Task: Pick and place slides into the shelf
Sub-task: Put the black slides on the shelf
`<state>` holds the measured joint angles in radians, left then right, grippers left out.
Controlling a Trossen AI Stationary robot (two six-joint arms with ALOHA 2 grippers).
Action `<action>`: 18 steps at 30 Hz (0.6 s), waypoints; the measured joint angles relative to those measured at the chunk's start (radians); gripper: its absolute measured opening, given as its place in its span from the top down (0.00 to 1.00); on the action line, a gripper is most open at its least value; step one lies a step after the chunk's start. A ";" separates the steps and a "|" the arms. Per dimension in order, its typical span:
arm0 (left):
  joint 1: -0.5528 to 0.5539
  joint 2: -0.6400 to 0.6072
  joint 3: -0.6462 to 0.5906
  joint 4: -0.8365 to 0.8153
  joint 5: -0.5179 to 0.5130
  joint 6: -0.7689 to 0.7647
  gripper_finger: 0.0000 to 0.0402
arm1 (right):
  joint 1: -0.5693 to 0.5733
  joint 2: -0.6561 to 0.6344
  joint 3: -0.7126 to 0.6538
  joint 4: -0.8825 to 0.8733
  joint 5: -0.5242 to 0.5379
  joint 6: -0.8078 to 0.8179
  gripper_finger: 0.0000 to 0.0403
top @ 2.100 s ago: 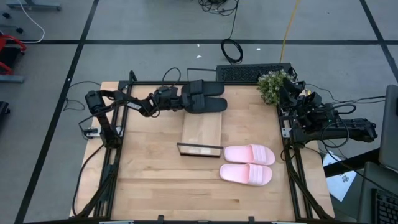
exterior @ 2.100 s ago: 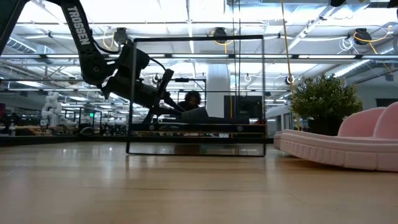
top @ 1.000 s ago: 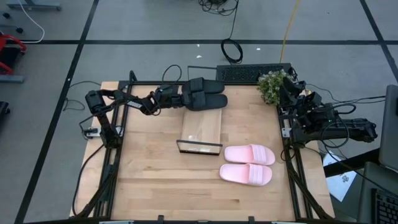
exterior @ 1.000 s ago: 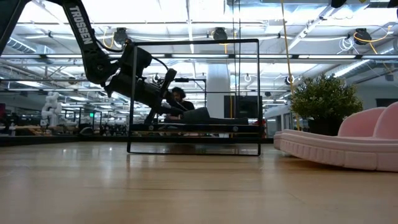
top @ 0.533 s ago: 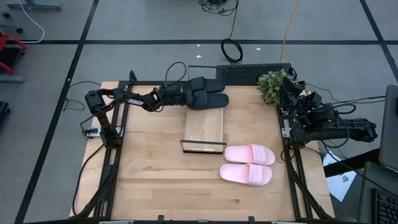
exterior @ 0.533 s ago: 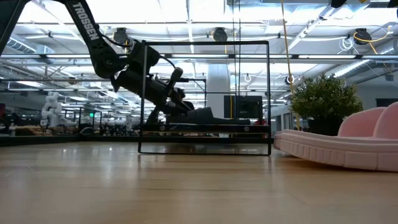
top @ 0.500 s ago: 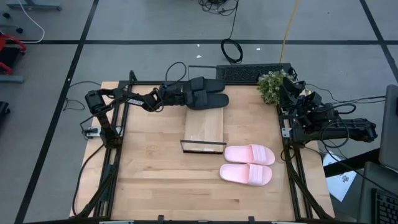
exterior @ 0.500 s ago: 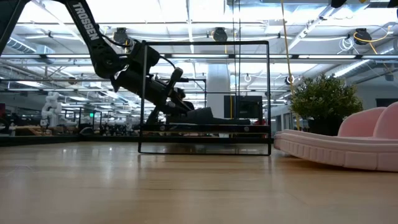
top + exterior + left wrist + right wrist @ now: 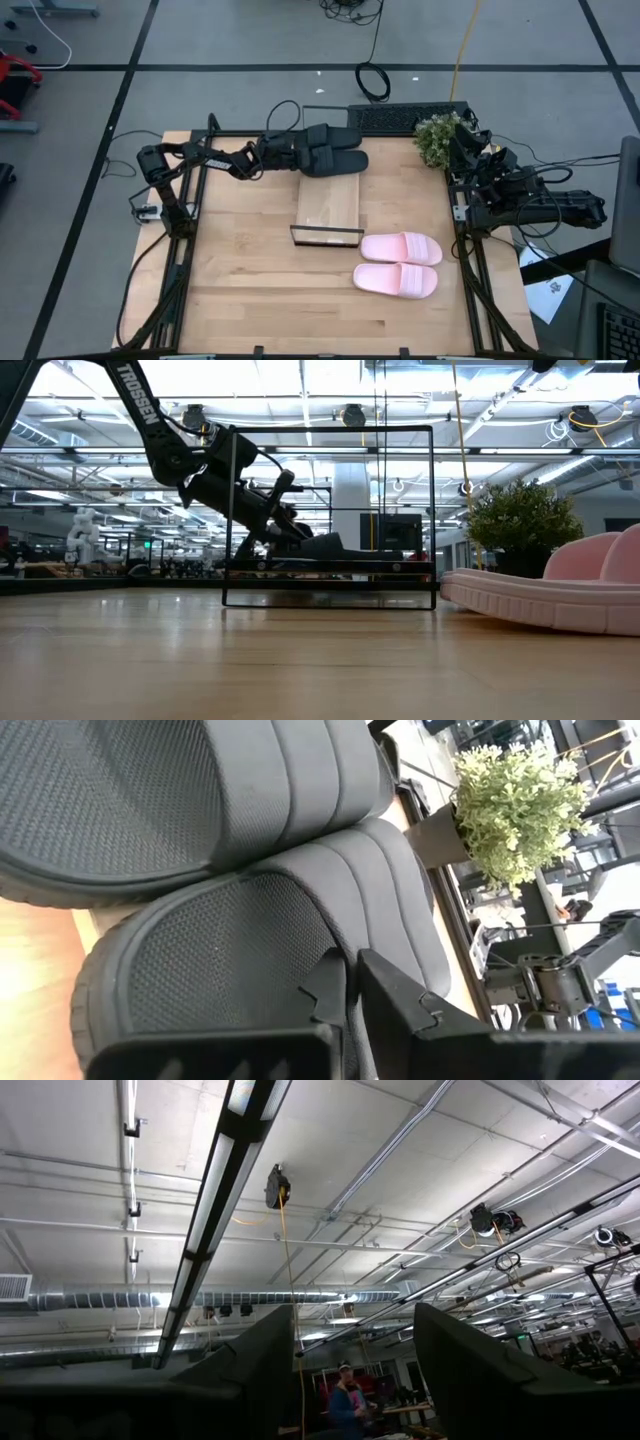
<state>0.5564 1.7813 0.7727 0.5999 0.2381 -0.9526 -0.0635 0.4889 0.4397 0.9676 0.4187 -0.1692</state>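
Two black slides lie side by side at the far end of the shelf plank; how much of them rests on it I cannot tell. The shelf's black frame stands at its near end. My left gripper reaches in from the table's left, nearly shut at the toe end of one black slide. Two pink slides lie soles down on the table, right of the frame. My right gripper is parked at the right edge, open and pointing up. My left gripper slants down from the table's left onto one black slide, along its length. Its fingers stand almost together over the footbed just in front of the strap. They hide the place of contact. The slide lies flat with its sole down.
A potted plant stands at the table's far right corner, and a keyboard lies beyond the far edge. Bare tabletop lies left of and in front of the shelf. Black rails line both sides of the table.
About a second ago my left gripper moved toward the table's right edge. The black slides and the whole shelf slid a little to the right with it. Nothing has moved in the last half second.
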 joint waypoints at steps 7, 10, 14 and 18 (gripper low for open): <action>0.014 0.000 0.000 0.000 0.052 0.009 0.84 | 0.000 0.000 0.000 0.000 0.000 0.000 0.51; 0.021 0.001 0.000 0.000 0.066 0.009 0.81 | 0.000 0.000 0.000 0.000 0.000 0.000 0.51; 0.031 0.001 0.000 0.000 0.096 0.008 0.79 | 0.000 0.000 0.000 0.000 0.000 0.000 0.51; 0.035 0.001 0.000 0.000 0.120 0.008 0.79 | 0.000 0.000 0.000 0.000 -0.001 0.000 0.51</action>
<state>0.5919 1.7824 0.7727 0.5999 0.3580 -0.9447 -0.0635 0.4889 0.4397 0.9680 0.4180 -0.1688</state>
